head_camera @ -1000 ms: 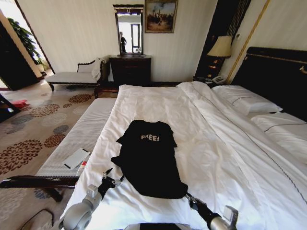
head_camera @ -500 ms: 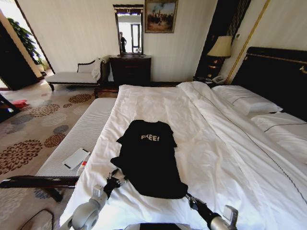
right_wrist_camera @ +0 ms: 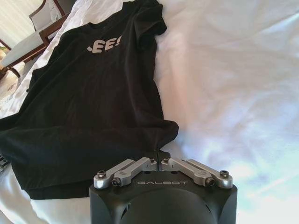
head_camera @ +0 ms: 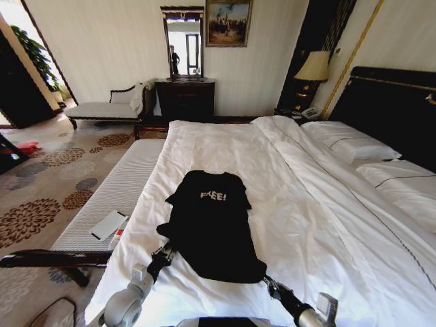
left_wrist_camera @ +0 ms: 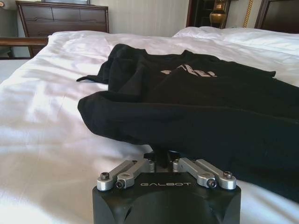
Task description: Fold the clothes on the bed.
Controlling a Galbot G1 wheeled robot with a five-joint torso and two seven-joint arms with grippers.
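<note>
The clothes are one black T-shirt (head_camera: 211,221) with white chest lettering, lying flat on the white bed (head_camera: 306,225), collar away from me. My left gripper (head_camera: 163,253) is at the shirt's near left hem corner. In the left wrist view this gripper (left_wrist_camera: 161,158) is closing, its tips tucked under the raised hem of the T-shirt (left_wrist_camera: 196,107). My right gripper (head_camera: 270,282) sits at the near right hem corner. In the right wrist view that gripper (right_wrist_camera: 159,159) is pinched shut on the T-shirt (right_wrist_camera: 88,102) edge.
A pale padded bench (head_camera: 116,191) runs along the bed's left side with a white booklet (head_camera: 108,224) on it and a dark wood rail (head_camera: 54,257) at its near end. Pillows (head_camera: 354,146) and the dark headboard (head_camera: 395,102) lie to the right. White sheet spreads around the shirt.
My left gripper has moved right, in to the shirt's left hem corner, and is closing on it. The right gripper has stayed in place on the right corner.
</note>
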